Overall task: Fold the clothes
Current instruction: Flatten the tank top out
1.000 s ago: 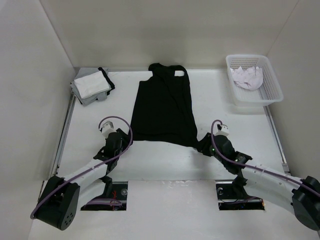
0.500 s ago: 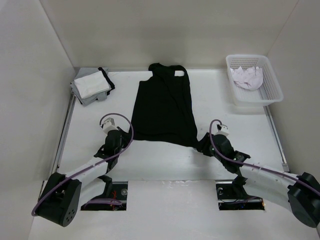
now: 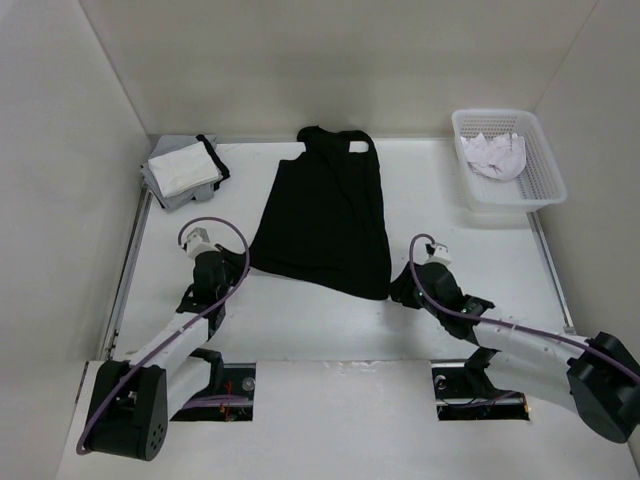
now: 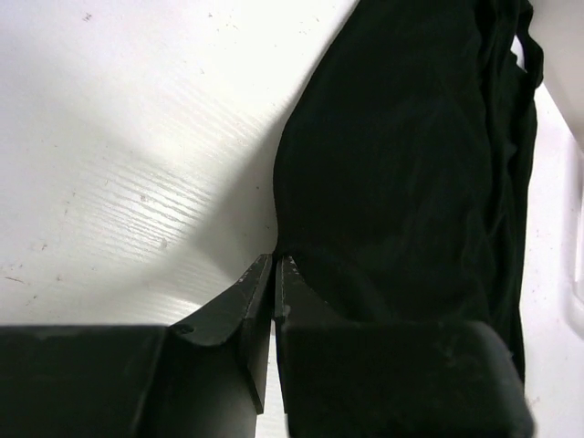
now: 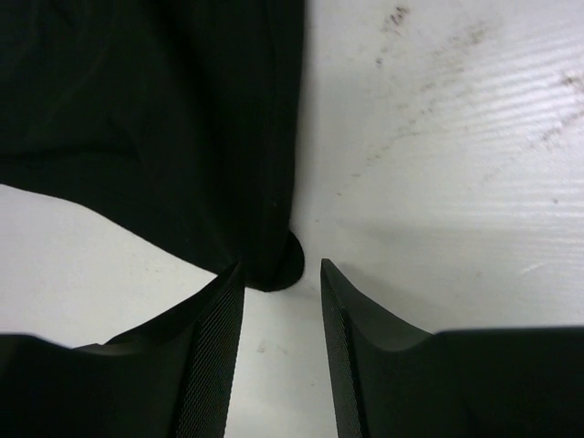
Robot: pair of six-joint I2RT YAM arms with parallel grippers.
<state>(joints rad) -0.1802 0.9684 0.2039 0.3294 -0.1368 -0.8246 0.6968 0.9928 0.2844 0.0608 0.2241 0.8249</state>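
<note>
A white worktop [image 3: 320, 325] is boxed in by plain pale walls [image 3: 330, 60] at its left, far and right sides. Soft, even light falls on it, and faint scuffs [image 5: 429, 55] mark its surface.

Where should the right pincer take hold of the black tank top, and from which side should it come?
Grip the near right hem corner of the tank top. It lies flat, pointing at the right pincer, whose open jaws frame it; come low from the near edge. The left pincer is shut on the other hem corner, so this probably matches.
</note>
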